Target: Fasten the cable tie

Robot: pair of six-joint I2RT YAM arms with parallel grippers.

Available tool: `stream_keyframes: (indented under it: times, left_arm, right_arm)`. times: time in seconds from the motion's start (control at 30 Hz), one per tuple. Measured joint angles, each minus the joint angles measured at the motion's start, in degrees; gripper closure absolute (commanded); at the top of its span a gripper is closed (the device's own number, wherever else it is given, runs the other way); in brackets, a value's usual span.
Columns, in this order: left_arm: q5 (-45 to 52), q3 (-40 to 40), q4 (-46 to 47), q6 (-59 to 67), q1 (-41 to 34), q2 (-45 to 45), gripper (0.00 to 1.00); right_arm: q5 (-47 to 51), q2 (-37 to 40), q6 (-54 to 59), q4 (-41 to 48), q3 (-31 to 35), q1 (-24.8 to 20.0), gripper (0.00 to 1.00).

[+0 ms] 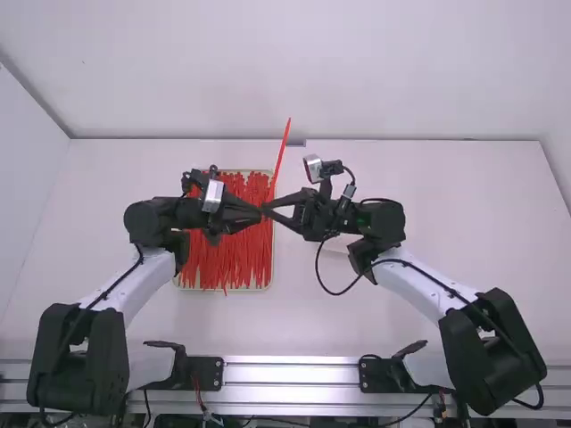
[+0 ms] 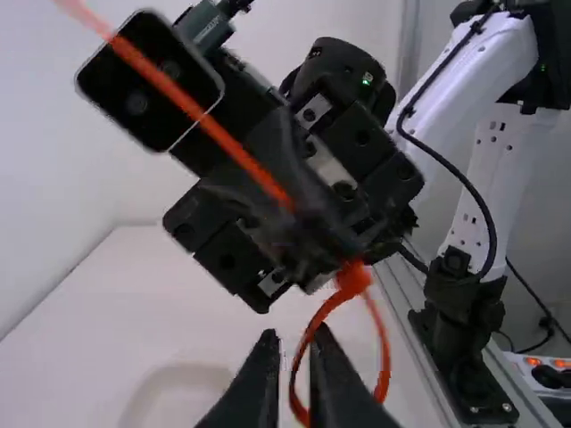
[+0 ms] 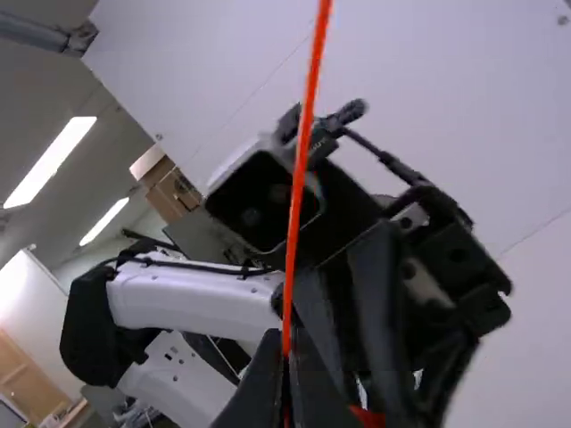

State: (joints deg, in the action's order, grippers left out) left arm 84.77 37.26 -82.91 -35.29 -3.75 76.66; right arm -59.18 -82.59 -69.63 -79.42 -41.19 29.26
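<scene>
Left claw: the left gripper (image 1: 252, 214) sits just left of mid-frame in the high view, nose to nose with its partner. Its fingers are pinched nearly together, with a curved red strand of the tie nipped between them.
Right claw: the right gripper (image 1: 275, 212) comes in from right of centre, its tips meeting the left's. Its fingers are closed tight on the tie's strap, with nothing between them but the strap itself.
Cable tie: one red cable tie (image 1: 283, 147) is held up off the table between both claws at mid-frame. Its long tail shoots up the picture and slightly right, toward the table's far edge.
Loop: in the left wrist view the tie curls into a loop (image 2: 385, 343) just beside the right gripper's fingers. One side of the loop runs in between the left gripper's fingers.
Tray: a pale tray (image 1: 268, 282) lies left of centre, beneath the left gripper.
Spare ties: a heap of red spare ties (image 1: 227, 254) lies lengthwise in the tray, covering most of it.
Table: on the white table (image 1: 446, 187), both arms stretch up from the bottom edge and meet in the middle.
</scene>
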Motion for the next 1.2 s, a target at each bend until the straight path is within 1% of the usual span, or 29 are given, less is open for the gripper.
stream_keyframes:
  times: [0.03, 0.07, 0.13, 0.17, 0.2, 0.23, 0.4, 0.53, 0.7, 0.9, 1.03, 1.1, 1.13, 1.17, 1.2]
  left_arm:
    - [0.0, 0.0, 0.9, 0.3, 0.0, 0.0, 0.85]
    - [0.1, 0.0, 1.8, 0.7, 0.0, 0.0, 0.78]
    - [0.1, 0.0, 2.8, 1.4, 0.1, 0.0, 0.59]
    - [0.0, 0.0, 3.3, 1.7, 0.1, 0.0, 0.48]
    - [0.0, 0.0, 4.0, 2.3, 0.1, 0.0, 0.27]
    - [-0.2, 0.0, 4.4, 2.5, 0.1, 0.0, 0.00]
    - [-0.3, 0.0, 4.7, 3.2, 1.3, 0.0, 0.01]
    - [-0.4, 0.0, 5.7, 3.4, 3.6, 0.0, 0.01]
    - [-0.4, 0.0, 7.6, 3.4, 6.3, 0.0, 0.01]
    - [-0.4, 0.0, 10.3, 3.4, 6.8, 0.0, 0.01]
    - [-1.1, 0.0, 14.4, 3.4, 6.7, 0.0, 0.01]
    - [-1.5, 0.4, 19.2, 4.0, 6.7, 0.0, 0.01]
    - [-1.5, 0.5, 19.6, 4.1, 6.8, 0.0, 0.01]
    - [-1.9, 1.6, 23.6, 5.1, 6.8, 0.0, 0.01]
    - [-2.2, 2.3, 25.6, 5.6, 6.7, 0.0, 0.01]
  right_arm:
    - [-0.3, 0.0, 0.2, 0.1, 0.0, 0.1, 1.00]
    - [-0.7, 0.0, 0.5, 1.0, 0.0, 0.2, 1.00]
    - [-1.0, 0.0, 0.9, 2.1, 0.0, 0.2, 1.00]
    - [-1.3, 0.0, 1.2, 3.2, 0.0, 0.2, 1.00]
    - [-1.7, 0.0, 1.7, 4.3, 0.0, 0.2, 1.00]
    - [-2.0, 0.0, 2.1, 5.0, 0.0, 0.2, 1.00]
    - [-2.7, 0.5, 4.4, 8.5, 0.0, 0.1, 1.00]
    - [-3.7, 0.5, 5.7, 11.0, 0.0, -1.8, 1.00]
    - [-5.7, 0.5, 6.3, 11.0, 0.0, -4.3, 1.00]
    - [-8.4, 0.5, 7.3, 11.3, 0.0, -6.8, 1.00]
    - [-9.3, 0.5, 8.9, 14.2, 0.0, -9.0, 1.00]
    - [-9.5, 0.5, 10.2, 14.3, 0.0, -10.4, 1.00]
    - [-9.5, 0.5, 10.4, 14.4, 0.0, -10.7, 1.00]
    - [-9.6, 0.5, 11.0, 14.5, 0.0, -11.5, 1.00]
    - [-9.7, 0.5, 11.3, 14.5, 0.0, -12.0, 1.00]
